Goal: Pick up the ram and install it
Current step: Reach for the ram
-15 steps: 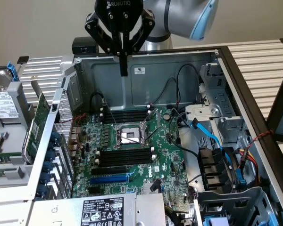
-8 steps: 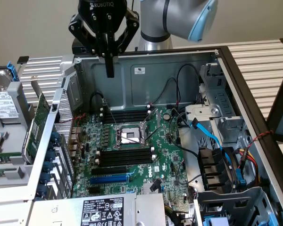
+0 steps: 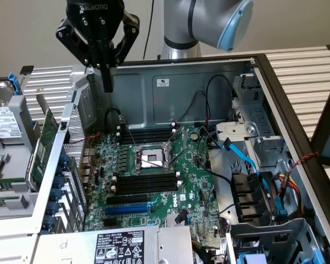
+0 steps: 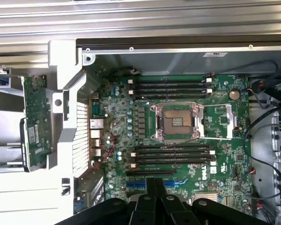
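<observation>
End effector [image 3: 108,83] hangs closed over one motherboard [image 3: 193,184]

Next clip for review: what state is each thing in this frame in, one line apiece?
end effector: shut, empty, high above the open case.
ram: lying outside the case, not held, not installed.
memory slots: empty.
processor socket: exposed, no cooler on it.
case: open, side panel off.
</observation>
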Tool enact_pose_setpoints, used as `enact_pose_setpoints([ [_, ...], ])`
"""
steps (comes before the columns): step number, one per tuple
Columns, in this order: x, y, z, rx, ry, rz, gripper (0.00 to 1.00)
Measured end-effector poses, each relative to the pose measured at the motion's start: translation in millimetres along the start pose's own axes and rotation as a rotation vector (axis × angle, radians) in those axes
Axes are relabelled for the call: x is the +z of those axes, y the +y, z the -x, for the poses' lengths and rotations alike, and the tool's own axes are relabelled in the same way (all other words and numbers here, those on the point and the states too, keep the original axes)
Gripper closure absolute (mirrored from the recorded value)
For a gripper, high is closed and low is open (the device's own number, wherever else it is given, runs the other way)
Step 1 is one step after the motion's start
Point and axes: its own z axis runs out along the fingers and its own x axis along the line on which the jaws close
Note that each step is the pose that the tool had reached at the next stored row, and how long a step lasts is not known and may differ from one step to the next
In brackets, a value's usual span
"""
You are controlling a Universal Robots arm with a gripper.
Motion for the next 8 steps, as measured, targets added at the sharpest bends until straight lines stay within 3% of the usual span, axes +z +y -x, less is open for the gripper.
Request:
enact_pose_setpoints([
  [8, -0.8, -2.8, -36.3, 0.000, 0.0005, 0.0000, 0.89],
])
